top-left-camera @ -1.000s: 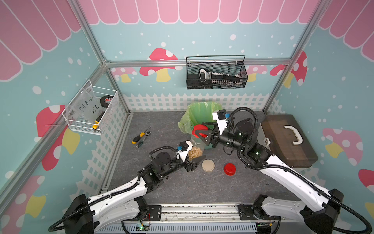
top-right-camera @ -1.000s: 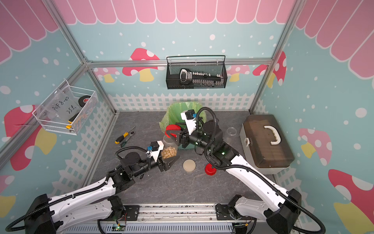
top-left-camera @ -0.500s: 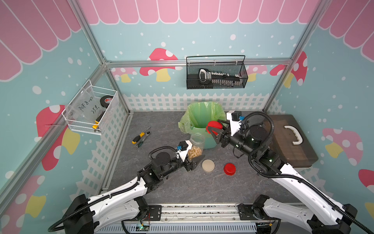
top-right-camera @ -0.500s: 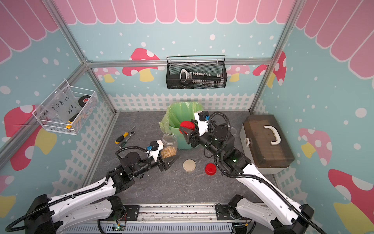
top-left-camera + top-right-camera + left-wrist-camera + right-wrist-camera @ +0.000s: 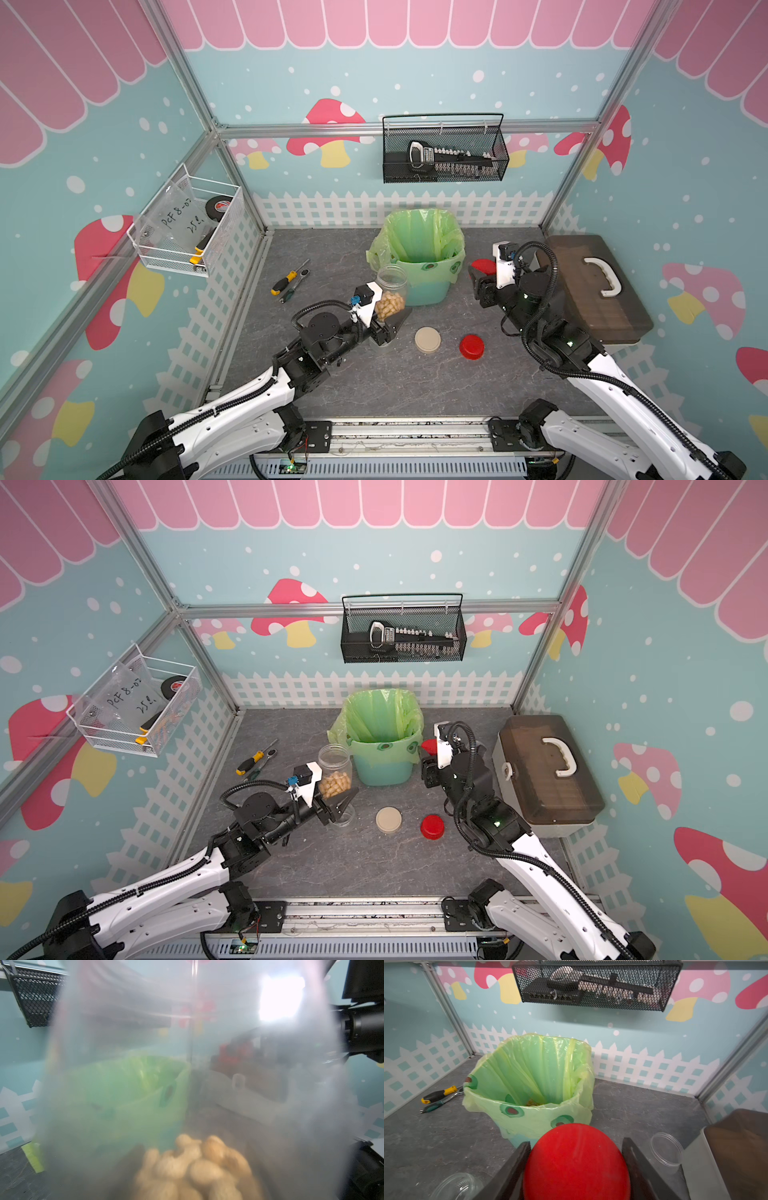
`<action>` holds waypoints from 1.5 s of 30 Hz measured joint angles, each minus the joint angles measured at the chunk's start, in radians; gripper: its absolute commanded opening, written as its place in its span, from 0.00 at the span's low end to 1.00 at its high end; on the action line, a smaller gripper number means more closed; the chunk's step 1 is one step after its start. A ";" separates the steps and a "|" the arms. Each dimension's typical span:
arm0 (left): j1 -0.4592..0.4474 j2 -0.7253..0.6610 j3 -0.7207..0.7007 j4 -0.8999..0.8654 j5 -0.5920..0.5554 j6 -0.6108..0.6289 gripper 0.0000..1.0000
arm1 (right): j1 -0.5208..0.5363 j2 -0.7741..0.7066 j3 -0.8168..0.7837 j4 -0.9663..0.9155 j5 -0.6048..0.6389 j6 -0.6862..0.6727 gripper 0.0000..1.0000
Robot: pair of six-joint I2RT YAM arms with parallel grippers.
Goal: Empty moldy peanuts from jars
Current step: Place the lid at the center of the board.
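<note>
Top views both show toolbox [image 5: 598, 291] on right side and green-bagged bin [image 5: 424, 291] mid-table [image 5: 374, 386]. Left gripper [image 5: 341, 803] is clamped on open jar [image 5: 391, 279], upright, just beside bin. Empty jar [image 5: 666, 1151] next to toolbox. Right gripper [image 5: 574, 1145] is pinching red lid [image 5: 577, 1163] between bin and toolbox. Beige lid [image 5: 427, 340] and second red lid [image 5: 471, 346] lie loose on table. Peanuts [image 5: 390, 304] piled low in held jar.

Both top views: bright, even light from above, sharp throughout. Soft, faint shadows on table [image 5: 374, 386] under arms.

Left wrist view: hazy; jar [image 5: 124, 1022] wall fills nearly whole frame, everything behind it milky, out of focus. Peanuts [image 5: 193, 1169] blurred. Blown-out white glare patch on jar wall.

Right wrist view: background crisp, mesh basket [image 5: 596, 985] throws soft shadow on wall beneath. Red lid [image 5: 576, 1163] very close, soft-edged, faint sheen. Mild wide-angle bowing toward edges.
</note>
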 measured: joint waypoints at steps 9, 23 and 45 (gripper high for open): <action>0.005 -0.005 -0.016 -0.003 -0.029 0.000 0.29 | -0.106 -0.040 -0.211 -0.020 0.022 0.038 0.52; 0.014 -0.037 -0.041 -0.004 -0.044 0.000 0.29 | -0.391 0.185 -0.393 0.154 -0.098 0.133 0.57; 0.019 -0.041 -0.047 0.010 -0.044 0.000 0.29 | -0.473 0.277 -0.500 0.407 -0.232 0.284 0.57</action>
